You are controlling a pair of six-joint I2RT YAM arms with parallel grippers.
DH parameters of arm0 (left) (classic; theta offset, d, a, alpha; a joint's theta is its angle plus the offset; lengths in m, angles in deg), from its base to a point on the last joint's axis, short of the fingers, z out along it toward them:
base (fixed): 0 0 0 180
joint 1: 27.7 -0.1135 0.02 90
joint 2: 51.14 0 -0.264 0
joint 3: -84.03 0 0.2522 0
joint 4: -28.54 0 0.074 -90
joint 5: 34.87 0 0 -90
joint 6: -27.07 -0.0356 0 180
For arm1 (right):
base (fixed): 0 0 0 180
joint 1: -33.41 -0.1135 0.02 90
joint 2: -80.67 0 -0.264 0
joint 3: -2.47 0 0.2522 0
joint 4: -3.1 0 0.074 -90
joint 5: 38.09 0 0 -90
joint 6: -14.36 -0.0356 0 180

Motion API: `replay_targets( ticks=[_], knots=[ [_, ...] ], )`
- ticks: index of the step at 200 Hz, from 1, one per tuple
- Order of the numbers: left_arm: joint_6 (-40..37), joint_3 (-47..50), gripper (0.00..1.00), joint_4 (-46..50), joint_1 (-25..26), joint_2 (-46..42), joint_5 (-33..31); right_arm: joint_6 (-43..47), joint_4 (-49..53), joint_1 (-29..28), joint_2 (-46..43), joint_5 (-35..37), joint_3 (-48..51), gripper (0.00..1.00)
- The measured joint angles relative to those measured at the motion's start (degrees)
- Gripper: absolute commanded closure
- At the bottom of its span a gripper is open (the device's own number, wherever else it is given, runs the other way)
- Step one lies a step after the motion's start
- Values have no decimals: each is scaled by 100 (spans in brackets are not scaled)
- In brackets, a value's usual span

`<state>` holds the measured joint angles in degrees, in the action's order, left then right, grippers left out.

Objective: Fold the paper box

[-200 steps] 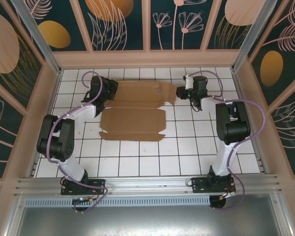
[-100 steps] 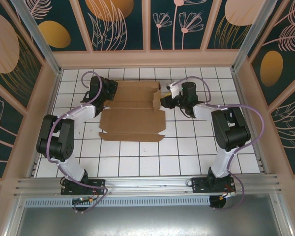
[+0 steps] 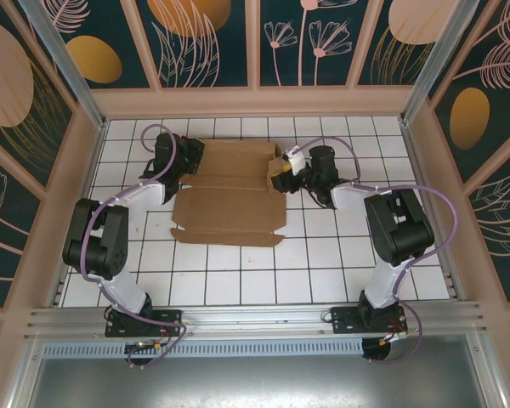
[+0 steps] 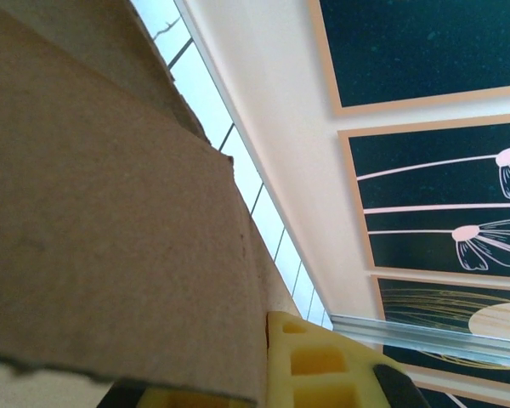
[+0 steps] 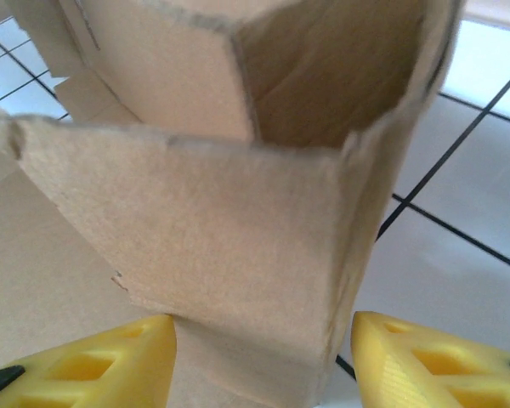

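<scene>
I see the paper box far centre on the white-tiled table, ringed by dark floral wall panels. My left gripper clamps its left edge. My right gripper stands apart around a raised flap.

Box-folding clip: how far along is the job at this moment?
Done: on the paper box, the right end flap stands upright. In hand: the right gripper is open astride that flap; the left gripper is shut on the far-left corner. Left: the main panel and near flap lie flat on the table, so most walls are unfolded.
</scene>
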<state>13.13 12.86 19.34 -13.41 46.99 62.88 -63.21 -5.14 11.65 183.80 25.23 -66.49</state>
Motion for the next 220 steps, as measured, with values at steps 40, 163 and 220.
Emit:
replay_targets(
  ticks=[40, 163, 220],
  knots=[
    [-39, 96, 100, -101, -4, -44, 81, 157, 116, -111, 229, 186, -492, 50],
    [-90, 229, 100, -306, -26, -57, 120, 302, 398, -664, 977, 2135, -1327, 60],
    [-90, 232, 100, -190, -26, -133, 72, 116, 431, -686, 979, 2396, -1329, 64]
  ],
)
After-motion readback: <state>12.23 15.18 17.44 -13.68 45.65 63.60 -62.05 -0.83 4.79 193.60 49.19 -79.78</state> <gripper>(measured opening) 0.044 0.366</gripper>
